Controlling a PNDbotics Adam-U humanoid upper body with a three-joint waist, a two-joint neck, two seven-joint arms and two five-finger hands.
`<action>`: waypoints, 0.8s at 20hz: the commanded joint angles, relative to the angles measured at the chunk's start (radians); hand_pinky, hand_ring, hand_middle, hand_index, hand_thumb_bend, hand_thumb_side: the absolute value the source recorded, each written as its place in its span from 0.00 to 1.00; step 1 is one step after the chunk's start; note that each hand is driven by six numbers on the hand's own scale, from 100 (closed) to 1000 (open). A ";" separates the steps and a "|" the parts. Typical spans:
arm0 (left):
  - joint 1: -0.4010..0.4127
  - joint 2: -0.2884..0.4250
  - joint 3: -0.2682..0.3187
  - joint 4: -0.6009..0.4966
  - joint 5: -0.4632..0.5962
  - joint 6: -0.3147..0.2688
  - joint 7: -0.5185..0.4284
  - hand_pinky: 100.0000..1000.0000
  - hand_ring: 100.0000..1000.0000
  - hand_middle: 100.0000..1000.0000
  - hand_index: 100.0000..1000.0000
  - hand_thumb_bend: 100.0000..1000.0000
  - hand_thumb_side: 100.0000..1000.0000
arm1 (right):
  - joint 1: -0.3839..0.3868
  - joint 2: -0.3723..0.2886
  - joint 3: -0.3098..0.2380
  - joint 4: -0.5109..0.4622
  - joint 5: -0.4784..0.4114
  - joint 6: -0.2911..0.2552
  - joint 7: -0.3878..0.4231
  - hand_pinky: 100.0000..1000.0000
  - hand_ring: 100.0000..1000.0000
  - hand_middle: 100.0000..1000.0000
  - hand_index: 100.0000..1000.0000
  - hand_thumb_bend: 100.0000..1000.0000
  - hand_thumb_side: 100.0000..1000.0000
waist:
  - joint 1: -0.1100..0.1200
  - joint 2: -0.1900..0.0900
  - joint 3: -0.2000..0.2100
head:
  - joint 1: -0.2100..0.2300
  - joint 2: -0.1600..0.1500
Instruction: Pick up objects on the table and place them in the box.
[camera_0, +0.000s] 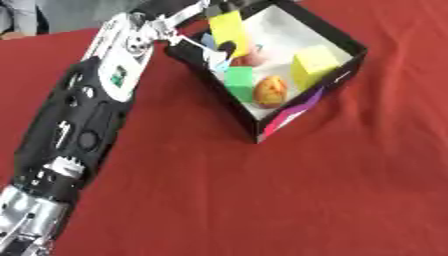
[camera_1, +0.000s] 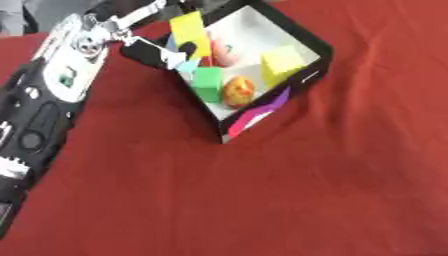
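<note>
Over the box (camera_0: 337, 82), yellow block (camera_0: 229, 27) tilted.

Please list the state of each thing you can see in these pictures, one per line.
Box: open, on the red cloth.
Yellow block: held above the box.
Yellow cube: in the box.
Green cube: in the box.
Round orange-red object: in the box.
Left hand: over the box, curled on the yellow block.

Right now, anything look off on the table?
Nothing spilled or damaged. The box sits skewed on the red cloth, and the left hand holds a yellow block tilted over its rim.
</note>
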 joint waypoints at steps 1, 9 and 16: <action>-0.020 0.016 0.014 -0.006 -0.057 -0.028 0.034 1.00 0.97 0.85 0.93 0.33 0.82 | -0.005 -0.034 -0.006 -0.022 -0.001 -0.001 0.006 1.00 0.67 0.59 0.67 0.00 0.43 | -0.008 -0.019 0.000 | -0.003 -0.009; -0.013 0.010 0.014 -0.015 -0.042 -0.095 0.027 0.98 0.95 0.81 0.93 0.19 0.32 | -0.003 -0.033 -0.004 -0.022 0.002 -0.006 0.006 1.00 0.67 0.59 0.67 0.00 0.43 | -0.009 -0.021 -0.001 | -0.007 -0.007; 0.073 0.093 0.084 -0.260 0.463 0.085 0.115 0.77 0.73 0.66 0.81 0.00 0.48 | 0.011 -0.037 -0.019 -0.022 -0.023 -0.017 -0.021 1.00 0.67 0.60 0.68 0.00 0.44 | -0.013 -0.031 0.009 | -0.031 -0.002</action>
